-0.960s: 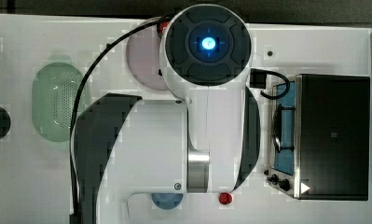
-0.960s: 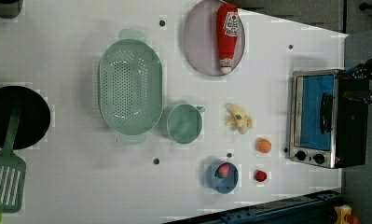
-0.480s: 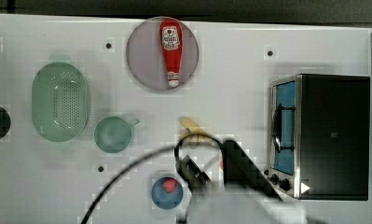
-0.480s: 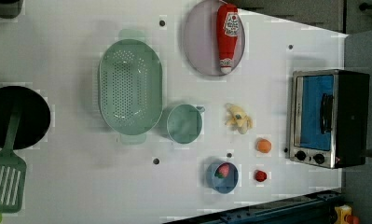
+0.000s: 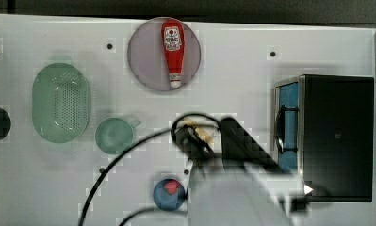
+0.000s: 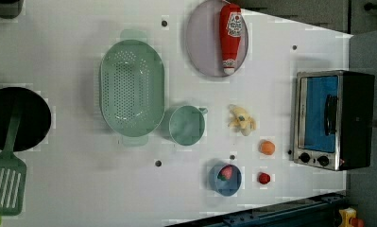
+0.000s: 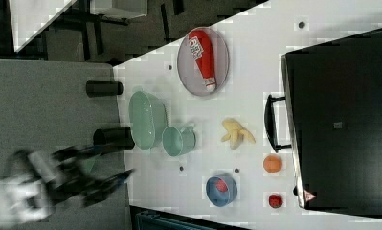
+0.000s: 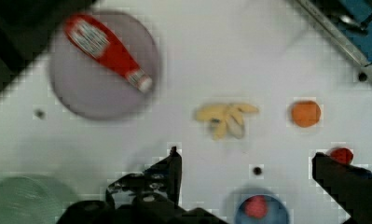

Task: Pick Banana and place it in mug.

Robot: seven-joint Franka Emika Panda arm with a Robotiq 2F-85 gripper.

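The banana [image 6: 241, 119] lies on the white table [image 6: 72, 189], between the mug [image 6: 187, 125] and the toaster oven [image 6: 332, 120], apart from both. The jaws stand wide apart in the wrist view, empty above the table. The ketchup bottle [image 6: 230, 37] on the plate [image 6: 202, 42] bears a label too blurred to read.

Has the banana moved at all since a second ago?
No. In the left view the banana lies in the same spot as before, between the mug and the toaster oven.
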